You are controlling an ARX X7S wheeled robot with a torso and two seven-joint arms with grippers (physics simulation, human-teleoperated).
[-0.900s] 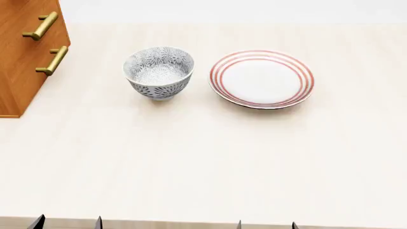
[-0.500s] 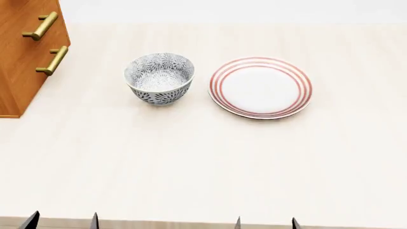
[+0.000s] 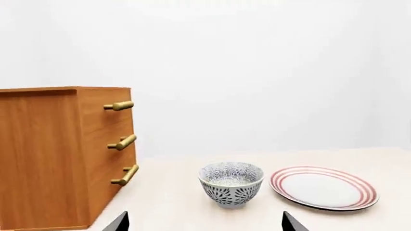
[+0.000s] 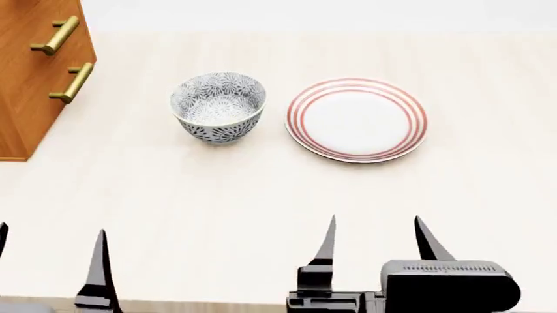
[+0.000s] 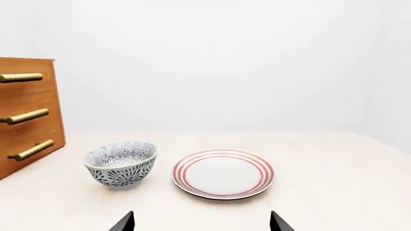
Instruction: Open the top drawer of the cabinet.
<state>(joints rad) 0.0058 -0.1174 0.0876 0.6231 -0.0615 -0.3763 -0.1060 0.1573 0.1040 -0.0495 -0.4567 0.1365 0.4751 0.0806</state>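
The cabinet (image 3: pixel 45 159) is orange-brown wood with three brass bar handles on its front. It stands at the table's far left, also in the head view (image 4: pixel 30 85) and the right wrist view (image 5: pixel 29 120). The top drawer (image 3: pixel 103 114) looks shut, flush with the two below; its handle (image 3: pixel 119 105) is the highest one and also shows in the right wrist view (image 5: pixel 19 77). My left gripper (image 4: pixel 51 235) and right gripper (image 4: pixel 374 223) are open and empty, low at the table's near edge, well apart from the cabinet.
A blue-patterned bowl (image 4: pixel 218 106) stands mid-table, right of the cabinet. A white plate with red rings (image 4: pixel 357 119) lies right of the bowl. The table (image 4: pixel 261 195) is pale wood. In the head view only two cabinet handles show.
Both grippers have risen from the head view's bottom edge and reach further over the table. The bowl and plate settled slightly lower in view early on, then stayed put.
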